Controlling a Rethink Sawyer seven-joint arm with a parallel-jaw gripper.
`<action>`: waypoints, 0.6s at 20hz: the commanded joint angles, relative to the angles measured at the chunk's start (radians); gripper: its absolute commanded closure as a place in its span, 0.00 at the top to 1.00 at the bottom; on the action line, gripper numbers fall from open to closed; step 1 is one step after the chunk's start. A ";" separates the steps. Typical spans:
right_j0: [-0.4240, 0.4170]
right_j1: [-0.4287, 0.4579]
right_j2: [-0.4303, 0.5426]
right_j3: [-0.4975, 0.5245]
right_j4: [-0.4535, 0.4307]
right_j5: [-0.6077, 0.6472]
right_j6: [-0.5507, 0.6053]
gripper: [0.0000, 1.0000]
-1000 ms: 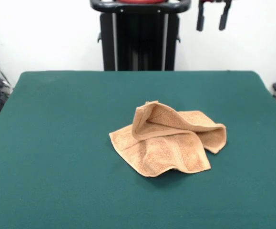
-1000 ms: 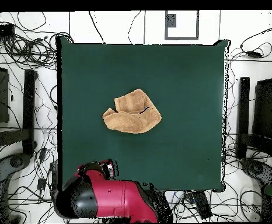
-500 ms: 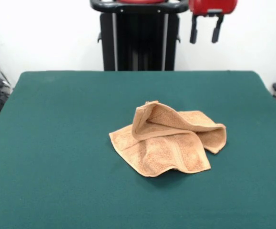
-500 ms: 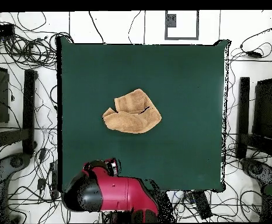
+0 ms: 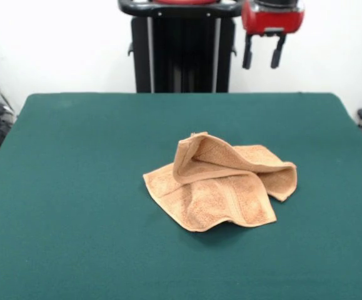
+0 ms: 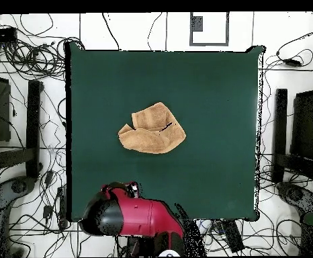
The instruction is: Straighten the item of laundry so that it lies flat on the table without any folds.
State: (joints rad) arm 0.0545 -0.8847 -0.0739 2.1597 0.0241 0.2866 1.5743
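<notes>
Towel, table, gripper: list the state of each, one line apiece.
towel: crumpled near the table's middle, one flap folded over the rest, not flat.
table: green top, bearing only the towel.
gripper: open, empty, hanging above the table's far edge, clear of the towel.
</notes>
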 commanded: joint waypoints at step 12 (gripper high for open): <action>-0.041 0.066 -0.008 0.060 0.226 -0.223 0.411 1.00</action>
State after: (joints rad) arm 0.0193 -0.8507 -0.0994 2.1713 0.1649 0.1688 1.6299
